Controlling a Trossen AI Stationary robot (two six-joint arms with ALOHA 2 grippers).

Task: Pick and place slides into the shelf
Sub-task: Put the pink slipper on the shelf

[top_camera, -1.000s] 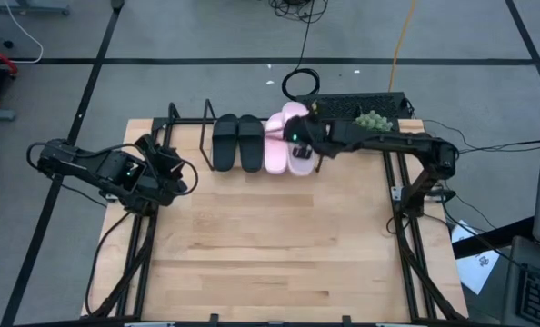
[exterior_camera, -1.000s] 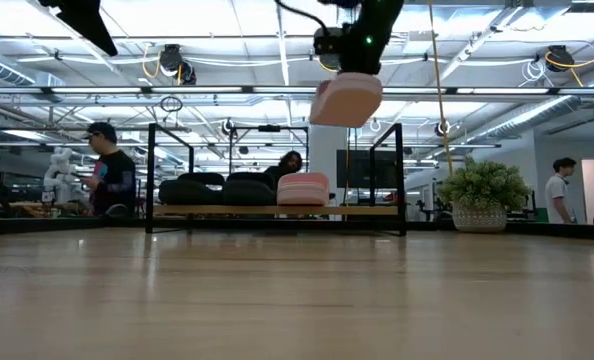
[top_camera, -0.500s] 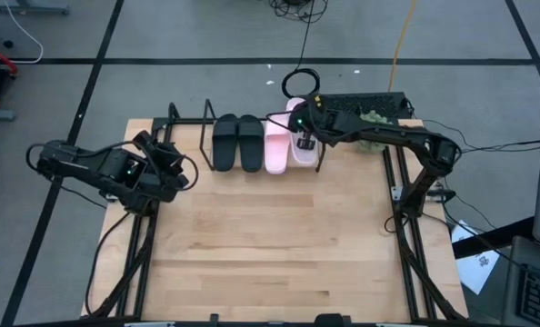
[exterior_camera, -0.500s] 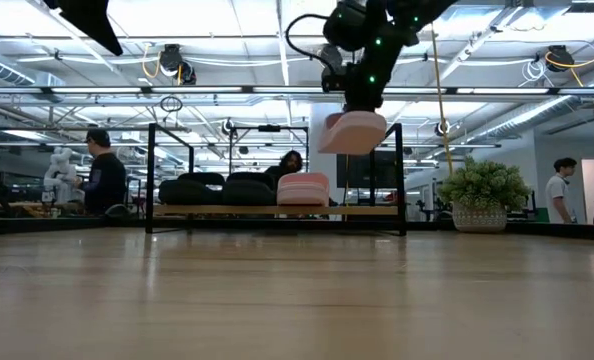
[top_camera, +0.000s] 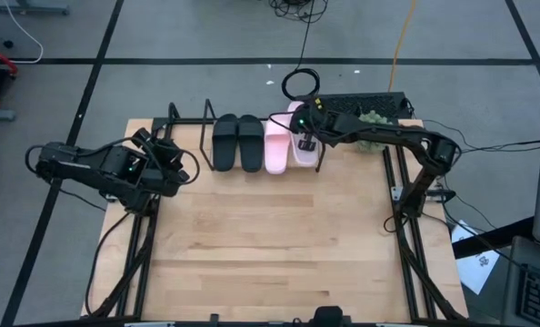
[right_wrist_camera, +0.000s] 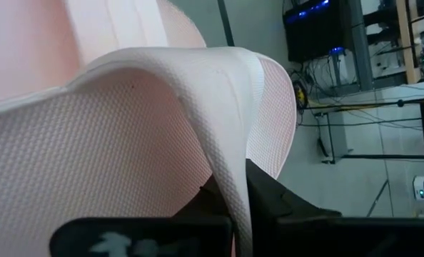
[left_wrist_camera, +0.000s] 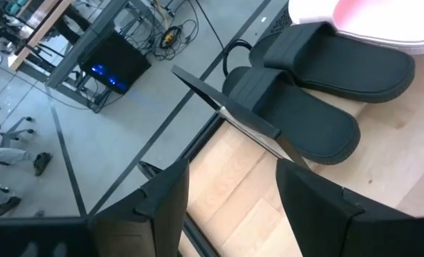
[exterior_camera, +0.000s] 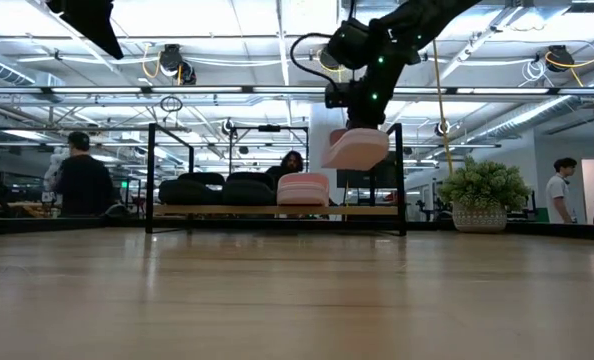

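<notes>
The shelf (top_camera: 186,121) stands along the table's far edge. Two black slides (top_camera: 237,143) and one pink slide (top_camera: 276,145) lie side by side on its board. The second pink slide (top_camera: 305,148) hangs from my right gripper (top_camera: 304,136) over the shelf's right end, above the board (exterior_camera: 367,211) in the low view. My left gripper (top_camera: 167,163) is open, raised at the table's left edge near the shelf's left end. It faces the black slides (left_wrist_camera: 305,107) and touches nothing. My right gripper is shut on the pink slide's wide strap (right_wrist_camera: 226,135), pinched between its two fingers (right_wrist_camera: 280,203), one on each face of the strap. It comes from above, pointing down. The slide (exterior_camera: 355,148) is lifted clear of the board and slightly tilted.
A potted plant (top_camera: 373,118) and a dark grid mat (top_camera: 356,104) sit just right of the shelf. The shelf's left part (top_camera: 188,145) holds the black slides. The wooden tabletop (top_camera: 270,245) stretches toward the near edge. People stand in the room behind (exterior_camera: 82,180).
My right gripper has carried the pink slide down toward the shelf board and a little toward the table's far edge and right. The slide has turned from slanted to parallel with the other pink slide, still held. A person behind has walked leftward.
</notes>
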